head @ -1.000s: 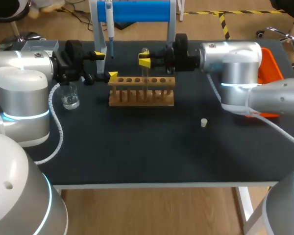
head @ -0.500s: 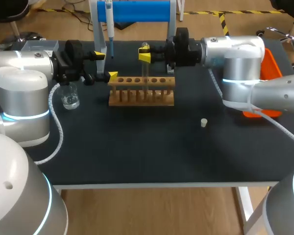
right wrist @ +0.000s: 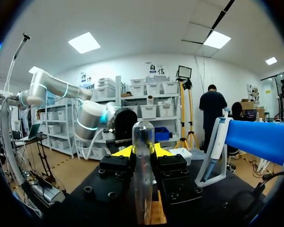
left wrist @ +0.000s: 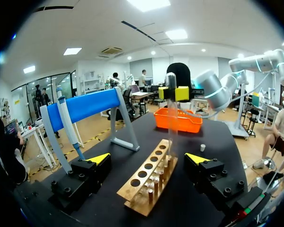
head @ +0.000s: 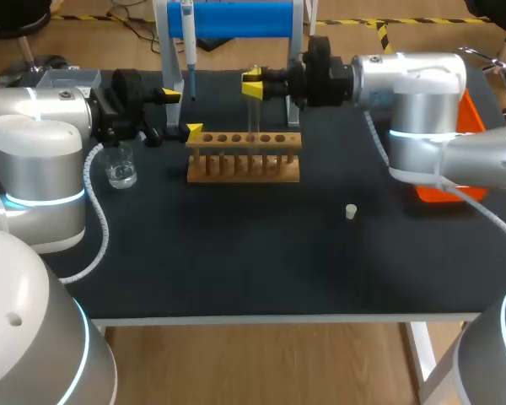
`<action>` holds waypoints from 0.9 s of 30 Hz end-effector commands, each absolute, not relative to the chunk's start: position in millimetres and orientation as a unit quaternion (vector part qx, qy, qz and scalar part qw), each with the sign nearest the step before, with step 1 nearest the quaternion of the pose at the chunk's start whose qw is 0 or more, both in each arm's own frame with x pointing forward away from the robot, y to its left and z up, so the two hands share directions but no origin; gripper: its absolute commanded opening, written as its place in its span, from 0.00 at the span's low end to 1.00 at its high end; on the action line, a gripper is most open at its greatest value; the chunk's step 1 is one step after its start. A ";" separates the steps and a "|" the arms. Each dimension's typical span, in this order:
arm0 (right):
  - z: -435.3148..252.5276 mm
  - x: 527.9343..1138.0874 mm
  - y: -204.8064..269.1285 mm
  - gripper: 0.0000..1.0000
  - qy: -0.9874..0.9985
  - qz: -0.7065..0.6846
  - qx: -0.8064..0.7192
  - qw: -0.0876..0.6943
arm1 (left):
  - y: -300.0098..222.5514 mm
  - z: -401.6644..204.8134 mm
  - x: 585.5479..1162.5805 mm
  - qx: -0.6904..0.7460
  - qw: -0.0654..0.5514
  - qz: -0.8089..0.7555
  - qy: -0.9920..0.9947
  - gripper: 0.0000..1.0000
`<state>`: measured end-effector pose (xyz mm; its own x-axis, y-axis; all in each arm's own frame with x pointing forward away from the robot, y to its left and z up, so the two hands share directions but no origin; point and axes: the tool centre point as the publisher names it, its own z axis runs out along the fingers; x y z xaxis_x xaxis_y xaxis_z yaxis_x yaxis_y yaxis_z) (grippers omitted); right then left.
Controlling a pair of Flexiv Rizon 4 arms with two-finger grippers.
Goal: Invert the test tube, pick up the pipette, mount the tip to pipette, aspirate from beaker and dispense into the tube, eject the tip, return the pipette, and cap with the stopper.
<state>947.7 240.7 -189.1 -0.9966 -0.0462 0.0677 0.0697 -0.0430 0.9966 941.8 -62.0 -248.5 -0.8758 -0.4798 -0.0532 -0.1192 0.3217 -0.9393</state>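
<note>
**Turning the tube over: first step in hand**

Holding the test tube [head: 253, 122] upright over the wooden rack [head: 244, 160], toward the far edge of the table [head: 236, 261], with the right gripper [head: 253, 87] pinched on it from both sides just under its rounded end. Hard to say if clear of the rack's holes at the lower end. Left gripper [head: 182, 112] spread wide, gripping nothing, at the rack's left end. Judging by the domed end pointing up, probably at the inverting step, not yet done. Next: raise until fully clear, roll the wrist half a turn without slackening the pinch, then seat it mouth-up in a hole. Untouched so far: the pipette [head: 187, 34] hanging at the far edge, the beaker [head: 121, 166] near the left edge, the stopper [head: 351, 211] right of centre.
</note>
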 end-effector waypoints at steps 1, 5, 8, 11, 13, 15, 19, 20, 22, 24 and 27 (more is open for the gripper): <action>-179.0 929.9 223.6 0.00 -0.693 -0.720 -0.017 0.033 | -61.8 -249.0 941.7 -0.188 0.164 -0.552 0.796 1.00; -179.0 929.9 223.6 0.00 -0.693 -0.720 -0.017 0.033 | -61.8 -249.0 941.7 -0.188 0.164 -0.552 0.796 1.00; -179.0 929.9 223.6 0.00 -0.693 -0.720 -0.017 0.033 | -61.8 -249.0 941.7 -0.188 0.164 -0.552 0.796 1.00; -179.0 929.9 223.6 0.00 -0.693 -0.720 -0.017 0.033 | -61.8 -249.0 941.7 -0.188 0.164 -0.552 0.796 1.00; -179.0 929.9 223.6 0.00 -0.693 -0.720 -0.017 0.033 | -61.8 -249.0 941.7 -0.188 0.164 -0.552 0.796 1.00; -179.0 929.9 223.6 0.00 -0.693 -0.720 -0.017 0.033 | -61.8 -249.0 941.7 -0.188 0.164 -0.552 0.796 1.00; -177.8 931.2 222.8 0.00 -0.700 -0.710 -0.044 0.057 | -61.8 -249.0 941.7 -0.188 0.164 -0.552 0.796 1.00; -176.3 932.1 221.4 0.00 -0.707 -0.700 -0.064 0.074 | -61.8 -249.0 941.7 -0.188 0.164 -0.552 0.796 1.00; -173.3 934.3 220.7 0.00 -0.715 -0.684 -0.109 0.098 | -61.8 -249.0 941.7 -0.188 0.164 -0.552 0.796 1.00; -170.0 934.5 219.0 0.00 -0.721 -0.653 -0.175 0.151 | -61.8 -249.0 941.7 -0.188 0.164 -0.552 0.796 1.00; -169.1 934.2 216.4 0.00 -0.728 -0.601 -0.249 0.215 | -61.8 -249.0 941.7 -0.188 0.164 -0.552 0.796 1.00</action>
